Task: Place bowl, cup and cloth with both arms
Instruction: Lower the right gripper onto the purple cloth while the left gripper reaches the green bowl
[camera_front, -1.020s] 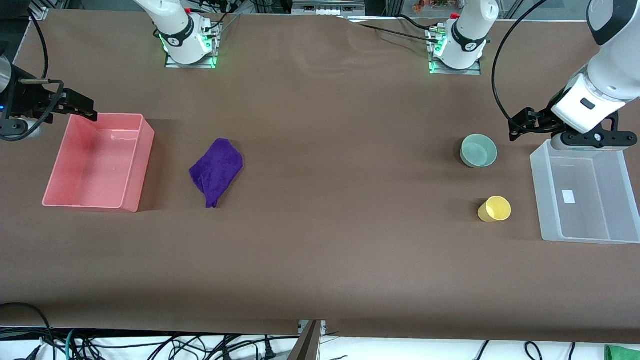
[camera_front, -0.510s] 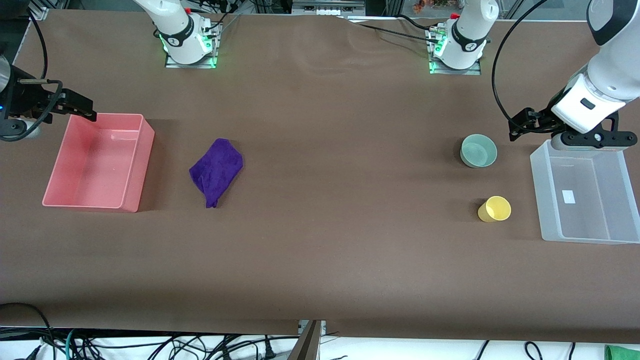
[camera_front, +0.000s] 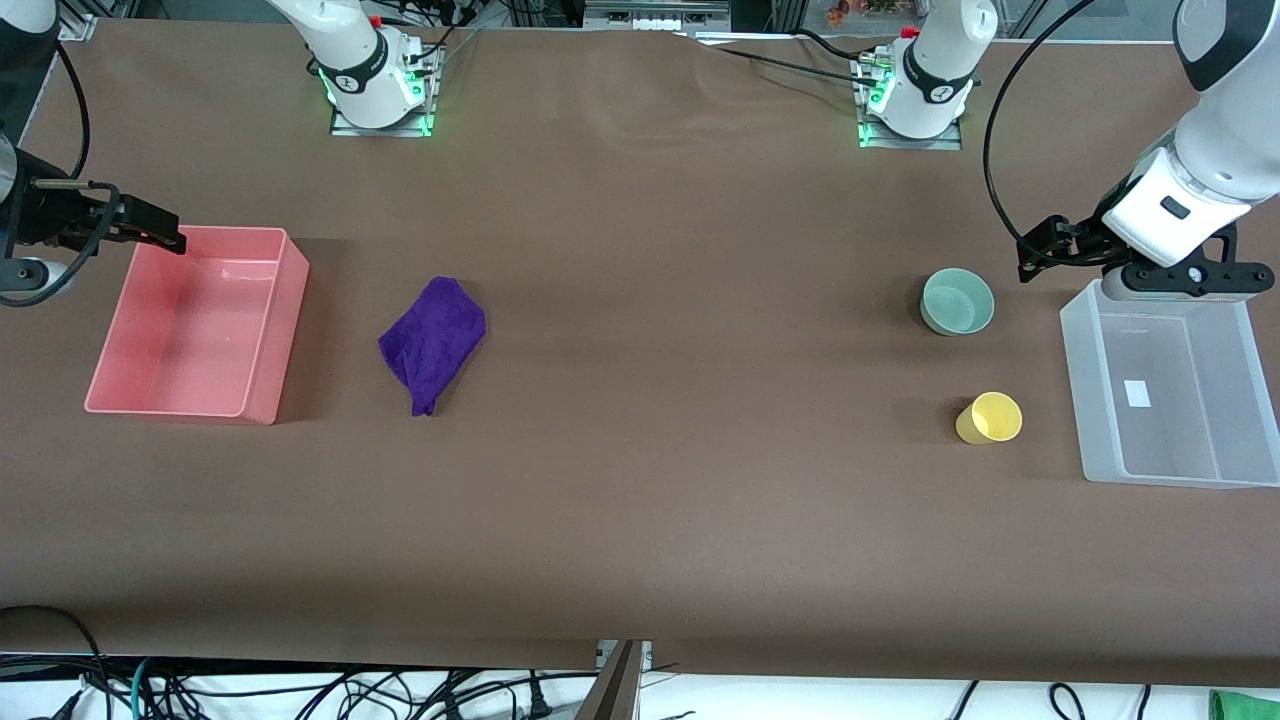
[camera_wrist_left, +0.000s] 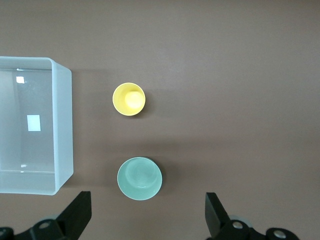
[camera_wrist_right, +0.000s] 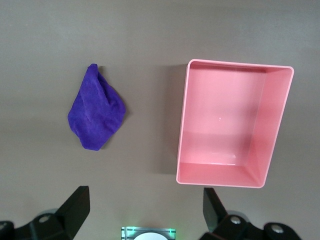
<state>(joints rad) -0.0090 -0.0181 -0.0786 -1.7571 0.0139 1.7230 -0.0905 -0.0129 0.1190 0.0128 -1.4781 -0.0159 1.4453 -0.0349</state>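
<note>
The teal bowl (camera_front: 958, 302) stands upright toward the left arm's end of the table; it also shows in the left wrist view (camera_wrist_left: 139, 178). The yellow cup (camera_front: 989, 418) stands nearer the front camera than the bowl and shows in the left wrist view (camera_wrist_left: 129, 99). The purple cloth (camera_front: 433, 342) lies crumpled toward the right arm's end and shows in the right wrist view (camera_wrist_right: 96, 108). My left gripper (camera_front: 1042, 250) is open and empty, up in the air beside the bowl (camera_wrist_left: 147, 206). My right gripper (camera_front: 150, 222) is open and empty, high over the pink bin's corner (camera_wrist_right: 145, 199).
A pink bin (camera_front: 288, 330) stands empty beside the cloth at the right arm's end, also seen in the right wrist view (camera_wrist_right: 182, 125). A clear plastic bin (camera_front: 1075, 380) stands empty beside the cup and bowl, also in the left wrist view (camera_wrist_left: 65, 125).
My right gripper has shifted slightly toward the right arm's end of the table. The left arm, bowl, cup and cloth have not moved.
</note>
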